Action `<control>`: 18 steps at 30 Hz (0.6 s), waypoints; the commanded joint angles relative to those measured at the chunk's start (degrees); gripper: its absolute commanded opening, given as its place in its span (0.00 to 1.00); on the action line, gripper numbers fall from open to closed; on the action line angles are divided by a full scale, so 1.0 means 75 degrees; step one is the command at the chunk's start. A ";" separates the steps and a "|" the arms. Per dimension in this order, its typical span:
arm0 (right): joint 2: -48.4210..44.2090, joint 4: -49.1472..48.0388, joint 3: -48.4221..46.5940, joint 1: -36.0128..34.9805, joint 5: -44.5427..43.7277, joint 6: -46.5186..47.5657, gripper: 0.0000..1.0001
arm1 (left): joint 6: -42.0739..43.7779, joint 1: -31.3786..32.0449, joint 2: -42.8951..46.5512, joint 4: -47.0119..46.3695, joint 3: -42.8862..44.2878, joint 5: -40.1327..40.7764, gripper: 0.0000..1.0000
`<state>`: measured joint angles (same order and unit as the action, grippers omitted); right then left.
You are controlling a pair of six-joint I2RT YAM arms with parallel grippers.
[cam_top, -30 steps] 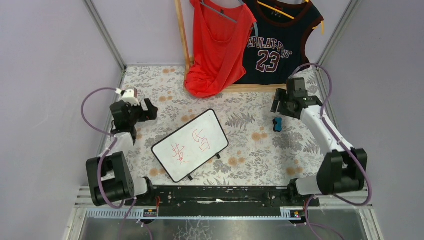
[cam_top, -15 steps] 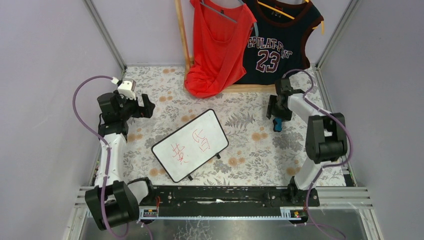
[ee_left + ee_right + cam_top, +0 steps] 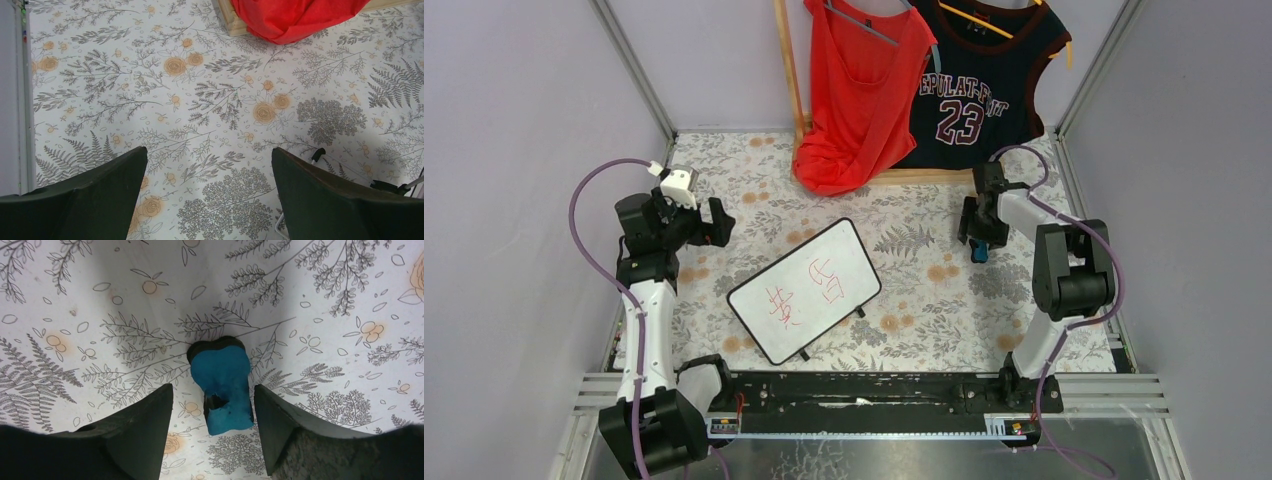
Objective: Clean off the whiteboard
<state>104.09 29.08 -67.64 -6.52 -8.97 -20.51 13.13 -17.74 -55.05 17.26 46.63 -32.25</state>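
Observation:
The whiteboard (image 3: 804,290) lies tilted in the middle of the table, with red handwritten characters on it. One of its small black feet (image 3: 318,152) shows in the left wrist view. A blue eraser (image 3: 980,250) lies on the cloth to the right of the board. My right gripper (image 3: 976,232) is open and low over the eraser. In the right wrist view the eraser (image 3: 222,385) sits between the spread fingers of that gripper (image 3: 212,388), which do not touch it. My left gripper (image 3: 719,222) hovers open and empty left of the board, over bare cloth (image 3: 209,150).
A floral tablecloth (image 3: 924,300) covers the table. A red top (image 3: 859,90) and a dark "23" jersey (image 3: 969,90) hang on a wooden rack at the back, and the red hem (image 3: 300,20) reaches the cloth. Walls close in on both sides.
My right arm has folded in and brought its gripper down over the blue eraser. My left arm has risen a little, while its gripper stays near the far left.

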 commanded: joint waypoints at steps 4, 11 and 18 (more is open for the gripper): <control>-0.0855 -0.0237 0.0462 0.0073 -0.0265 0.0031 0.68 | -0.0008 -0.0056 -0.0049 0.0090 -0.0034 -0.0281 0.93; -0.0809 -0.0409 0.0660 0.0206 -0.0131 0.0075 0.62 | -0.0028 -0.0060 -0.0061 0.0093 -0.0042 -0.0308 0.93; -0.0643 -0.0664 0.0843 0.0266 0.0088 0.0110 0.53 | 0.0051 -0.0054 -0.0024 0.0151 -0.0036 -0.0314 0.93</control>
<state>99.18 25.93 -62.24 -5.08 -9.37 -20.27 13.08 -17.74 -55.64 17.58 46.59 -33.50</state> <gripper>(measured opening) 0.538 0.933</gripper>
